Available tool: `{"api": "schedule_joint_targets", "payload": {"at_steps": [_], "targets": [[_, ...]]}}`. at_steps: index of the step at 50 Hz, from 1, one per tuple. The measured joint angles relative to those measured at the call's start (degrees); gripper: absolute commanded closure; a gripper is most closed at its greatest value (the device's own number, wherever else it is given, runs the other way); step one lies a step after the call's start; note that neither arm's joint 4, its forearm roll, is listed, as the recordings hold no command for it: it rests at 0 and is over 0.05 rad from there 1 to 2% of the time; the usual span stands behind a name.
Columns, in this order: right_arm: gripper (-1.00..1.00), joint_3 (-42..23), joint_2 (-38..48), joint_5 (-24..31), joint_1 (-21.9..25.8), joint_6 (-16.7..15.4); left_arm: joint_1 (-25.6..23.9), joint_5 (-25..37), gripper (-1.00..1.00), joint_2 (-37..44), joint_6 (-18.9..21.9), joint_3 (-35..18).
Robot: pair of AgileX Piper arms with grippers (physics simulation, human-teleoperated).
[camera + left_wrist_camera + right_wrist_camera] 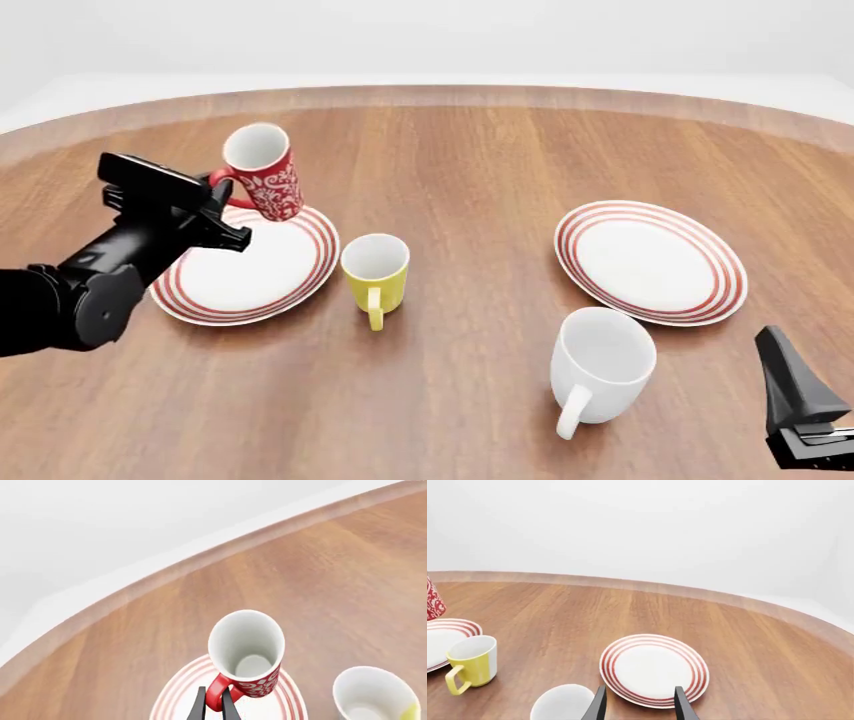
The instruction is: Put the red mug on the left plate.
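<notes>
The red mug (262, 168) with its white floral pattern hangs tilted over the far rim of the left plate (247, 275). My left gripper (218, 192) is shut on its red handle. In the left wrist view the fingers (199, 706) pinch the handle of the red mug (247, 652), and the ringed left plate (175, 696) lies under it. I cannot tell whether the mug's base touches the plate. My right gripper (639, 707) is open and holds nothing, low at the near right of the table (797, 388).
A yellow mug (376, 265) stands just right of the left plate. A larger white mug (603, 365) stands nearer, in front of the right plate (650, 262). The table's curved far edge (441, 92) runs behind them.
</notes>
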Motion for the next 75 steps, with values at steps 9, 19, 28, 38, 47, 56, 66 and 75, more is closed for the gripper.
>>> {"api": "schedule_joint_targets", "payload": {"at_steps": [9,19,28,38,47,56,66,75], "targets": [[-1.00,0.0,0.0,0.0,0.0,0.0,1.5,-1.7,1.00,1.7,1.1,0.7],[-1.00,-0.2,0.0,0.1,0.1,0.0,3.3,-3.8,1.00,4.1,2.0,1.6],[-1.00,-0.2,0.0,0.1,0.1,0.0,5.1,-6.0,1.00,6.3,2.6,2.7],[-1.00,-0.2,0.0,0.1,0.1,0.0,6.4,-7.8,1.00,8.4,2.9,3.7],[-1.00,-0.1,0.0,-0.1,0.1,0.0,7.1,-8.6,1.00,10.5,2.6,3.6],[-1.00,0.0,0.0,-0.1,0.1,0.1,7.3,-9.3,1.00,12.6,2.1,3.3],[-1.00,0.0,0.0,-0.2,0.0,0.1,7.9,-10.4,1.00,14.5,1.3,3.1],[-1.00,0.0,0.0,-0.2,0.0,0.0,8.3,-10.9,1.00,15.7,0.8,2.9]]}}
